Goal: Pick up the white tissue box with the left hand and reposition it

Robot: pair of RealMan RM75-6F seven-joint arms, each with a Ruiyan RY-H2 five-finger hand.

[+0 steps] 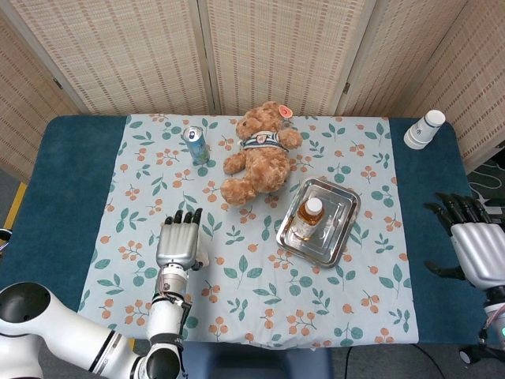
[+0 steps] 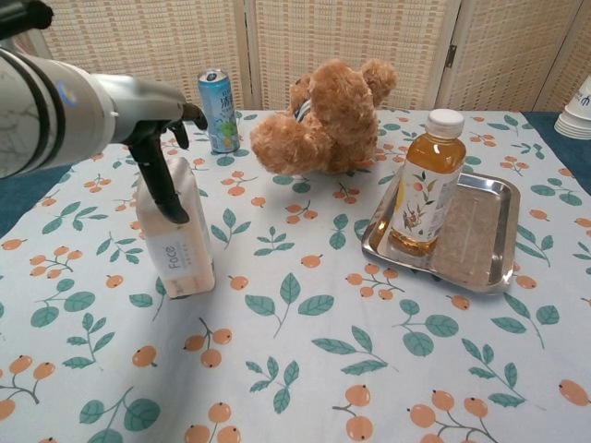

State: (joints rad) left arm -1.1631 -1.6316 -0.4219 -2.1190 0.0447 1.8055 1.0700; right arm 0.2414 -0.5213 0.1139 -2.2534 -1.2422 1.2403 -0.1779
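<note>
While the left hand hovers over the white tissue box with fingers apart, it should straddle both long sides before squeezing.

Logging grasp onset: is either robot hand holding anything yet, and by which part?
Not yet for the left robot hand: it sits over the white tissue box, thumb down its side, box on the cloth. The right robot hand holds nothing.

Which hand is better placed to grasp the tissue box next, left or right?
Left. The left hand hangs directly over the tissue box, thumb alongside it. The right hand sits at the table's far right edge, beyond the tray.
</note>
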